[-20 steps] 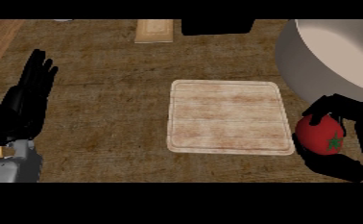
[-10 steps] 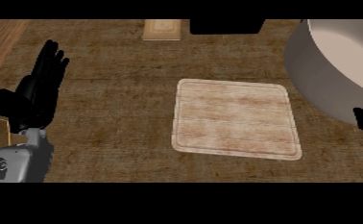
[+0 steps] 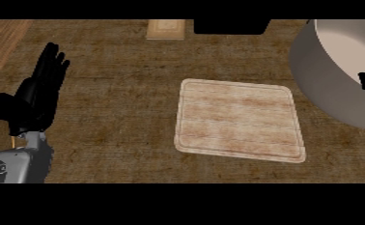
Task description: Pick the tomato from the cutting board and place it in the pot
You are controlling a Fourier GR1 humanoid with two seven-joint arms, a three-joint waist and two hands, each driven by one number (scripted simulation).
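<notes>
of the right robot hand (image 3: 361,80) we see at most a small dark sliver at the view's right edge, over the large grey round pot (image 3: 312,81) with its cream inside. we cannot tell whether it is grasping or has released anything. 1 second ago that hand clasped the red tomato just beside the right edge of the pale square wooden cutting board (image 3: 239,120). now the tomato shows nowhere in our view and the board lies bare. the view has also shifted, so the pot sits slightly further to the right. the part of its inside that we can see holds no tomato. we judge the pick is done and the tomato is likely being carried to the pot, with the placing not yet confirmed. the left robot hand (image 3: 35,101) rests released at the left, over the brown woven-textured table (image 3: 107,74). at the top edge sit a small light wooden block (image 3: 166,28) and a black box (image 3: 231,26). we can read no brand, label or writing anywhere.
</notes>
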